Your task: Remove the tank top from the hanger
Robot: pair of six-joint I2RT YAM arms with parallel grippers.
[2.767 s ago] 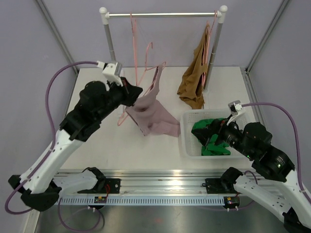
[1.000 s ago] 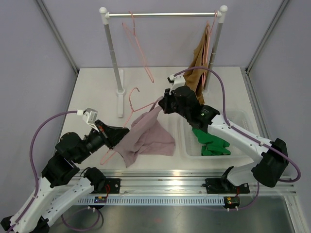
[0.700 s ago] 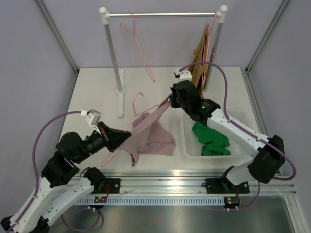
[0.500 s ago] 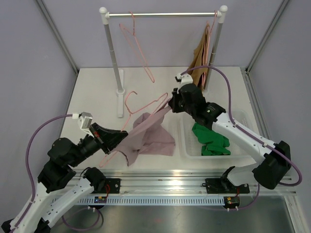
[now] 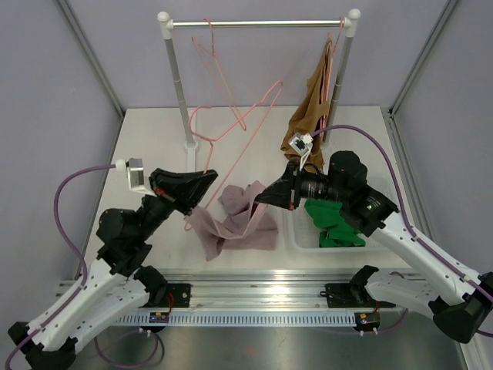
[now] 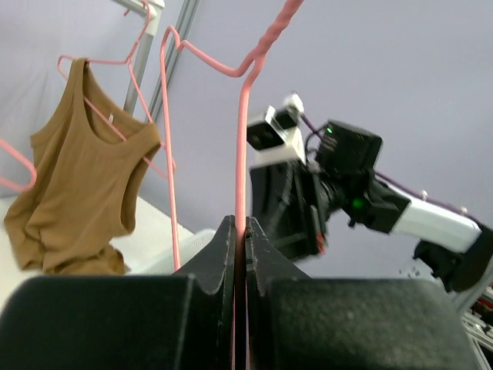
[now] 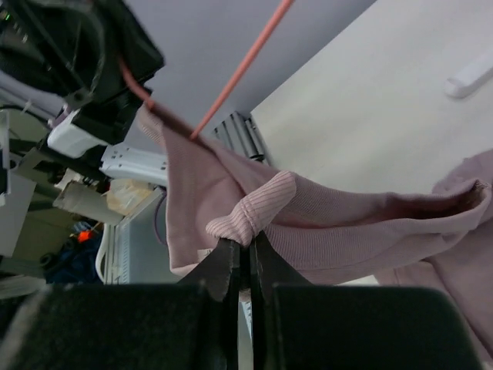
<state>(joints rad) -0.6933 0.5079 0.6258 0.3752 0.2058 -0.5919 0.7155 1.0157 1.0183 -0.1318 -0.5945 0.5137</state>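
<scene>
The pale mauve tank top (image 5: 245, 223) lies mostly in a heap on the surface (image 5: 146, 146), just beside the white basket (image 5: 296, 233), on the side of the basket that faces the left arm. The right end effector (image 7: 248, 248) is clenched on a ribbed strap of it, and the fabric stretches from this grip away from the basket. The left end effector (image 6: 239, 231) is clamped on the wire of the pink hanger (image 6: 240, 154) and holds it high, further from the basket than the garment.

In the right wrist view, one corner of the fabric seems caught on the hanger wire, so I judge that the garment is not yet free.

From here, some things could go wrong. If the right arm pulls straight toward the basket, the caught corner can tighten on the wire and not slide off. The thin wire can then twist or slip between the left fingers. A strong pull can also stretch the strap. The raised hanger is near the brown tank top (image 5: 306, 123) that hangs behind the basket and could hook it.

I cannot read any brand, label or writing.
</scene>
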